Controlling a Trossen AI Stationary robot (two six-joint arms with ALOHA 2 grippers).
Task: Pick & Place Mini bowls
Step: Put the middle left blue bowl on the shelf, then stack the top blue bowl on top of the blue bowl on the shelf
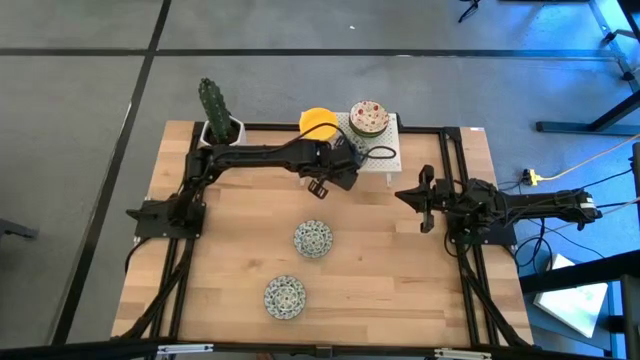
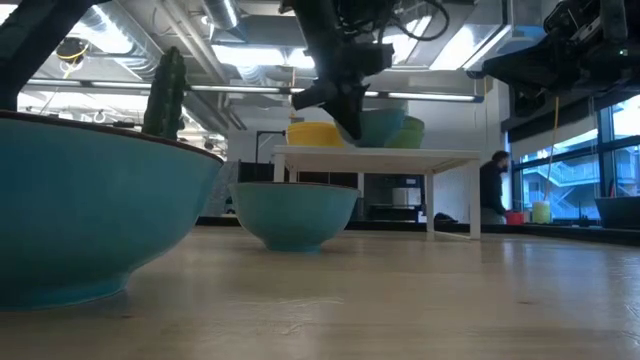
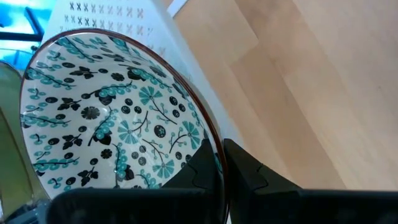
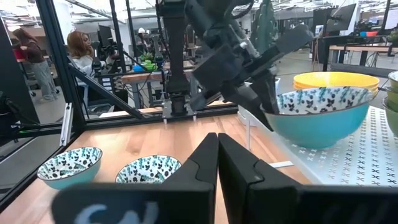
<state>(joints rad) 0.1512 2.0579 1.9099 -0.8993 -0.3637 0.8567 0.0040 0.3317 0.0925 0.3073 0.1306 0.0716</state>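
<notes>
A wooden tabletop (image 1: pixel 400 290) fills the overhead view, with two dark arms reaching in from its sides. At about twelve o'clock on its far edge stands a small white perforated shelf (image 1: pixel 392 150), carrying a stack of yellow mini bowls (image 1: pixel 316 121) and a cream floral mini bowl (image 1: pixel 368 117). The left claw (image 1: pixel 322 183) hangs just off the shelf's near-left corner, clenched on the rim of a blue-green patterned mini bowl (image 4: pixel 320 115): one finger (image 3: pixel 199 168) lies inside the bowl and the other outside, and the bowl rests on the shelf surface, tilted slightly. From that claw, the open tabletop lies toward six o'clock, where two matching patterned bowls already sit: one near the centre (image 1: pixel 313 238) and one closer to the front edge (image 1: pixel 285 297), well apart from each other. The coming move probably opens the left claw, letting go of the bowl at the shelf. The right claw (image 1: pixel 424 203) waits at about three o'clock, clenched on nothing, farther from the shelf than the left. A white cactus pot (image 1: pixel 220 128) stands at eleven o'clock.
</notes>
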